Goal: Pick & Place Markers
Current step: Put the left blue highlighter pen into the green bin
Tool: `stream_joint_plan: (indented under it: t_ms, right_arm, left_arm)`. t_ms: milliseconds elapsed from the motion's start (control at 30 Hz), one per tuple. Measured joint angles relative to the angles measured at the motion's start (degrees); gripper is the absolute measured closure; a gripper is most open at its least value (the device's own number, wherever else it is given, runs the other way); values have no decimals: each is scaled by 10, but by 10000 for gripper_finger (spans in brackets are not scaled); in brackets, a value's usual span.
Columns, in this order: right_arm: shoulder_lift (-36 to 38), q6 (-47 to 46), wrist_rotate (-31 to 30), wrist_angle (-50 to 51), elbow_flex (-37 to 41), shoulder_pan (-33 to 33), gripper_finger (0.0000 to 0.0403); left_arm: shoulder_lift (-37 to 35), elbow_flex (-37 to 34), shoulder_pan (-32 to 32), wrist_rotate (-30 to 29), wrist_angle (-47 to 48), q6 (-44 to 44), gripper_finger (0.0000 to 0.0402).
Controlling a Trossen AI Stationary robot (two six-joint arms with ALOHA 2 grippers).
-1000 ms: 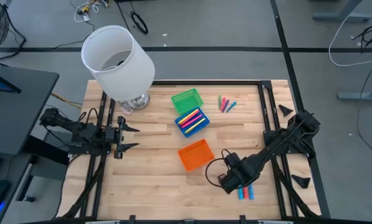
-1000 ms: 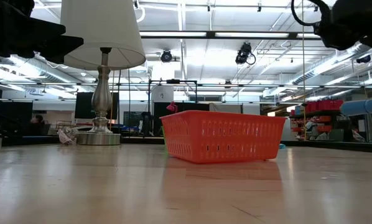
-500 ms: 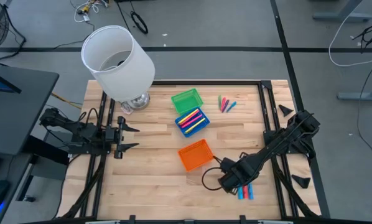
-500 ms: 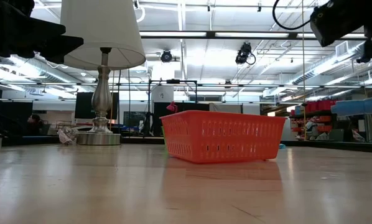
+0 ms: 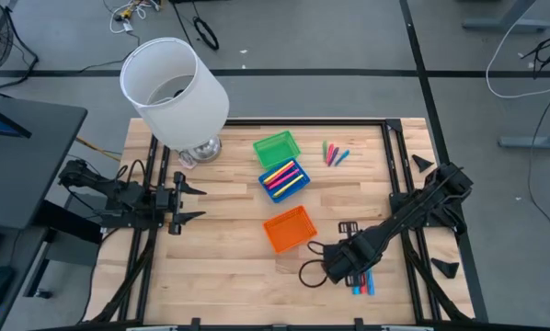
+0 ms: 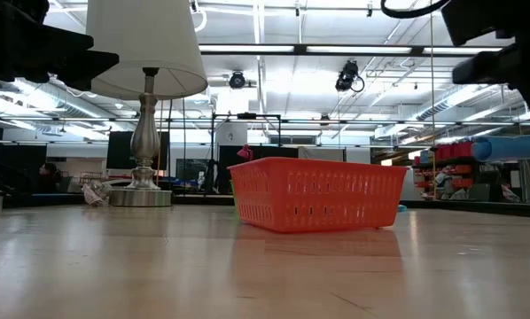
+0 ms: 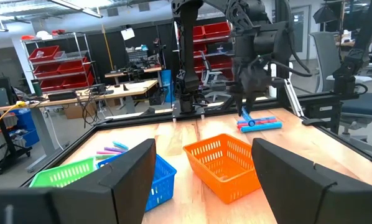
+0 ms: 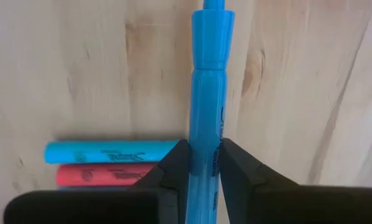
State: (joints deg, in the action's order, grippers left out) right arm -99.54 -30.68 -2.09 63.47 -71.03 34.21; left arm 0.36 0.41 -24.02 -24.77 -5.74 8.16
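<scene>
My right gripper (image 5: pixel 349 265) hangs over the table's near right part, pointing down and shut on a blue marker (image 8: pixel 208 74), which shows level in the low view (image 6: pixel 513 148). Below it two blue markers (image 8: pixel 108 152) and a red marker (image 8: pixel 105 175) lie flat on the wood. A few more markers (image 5: pixel 334 154) lie at the far right, and others fill the blue tray (image 5: pixel 284 178). The green tray (image 5: pixel 276 147) and the orange tray (image 5: pixel 289 229) sit nearby. My left gripper (image 5: pixel 189 202) waits open at the left edge. My right gripper pinches the blue marker's barrel (image 8: pixel 206 134) between its two fingers, about midway along by the printed label. The fingers come from above, pointing down, and lie across the marker. It is level and lifted clear of the table and of the three markers below.
A lamp with a white shade (image 5: pixel 174 87) stands at the far left corner on its metal base (image 6: pixel 141 197). The three trays run in a line down the table's middle. Bare wood lies between the orange tray and my left gripper.
My right gripper has rolled about its downward axis while staying over the same spot. The blue marker has turned with it, staying level and clear of the table. The grip has not changed.
</scene>
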Motion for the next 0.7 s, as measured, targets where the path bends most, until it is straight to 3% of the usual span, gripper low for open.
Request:
stream_joint_plan:
  t_ms: [333,700]
  right_arm:
    - [0,132,-63,57,-86,-71,332]
    - [0,288,-67,56,-105,-188,332]
  left_arm:
    - [0,0,0,0,0,0,129]
    - [0,0,0,0,0,0,129]
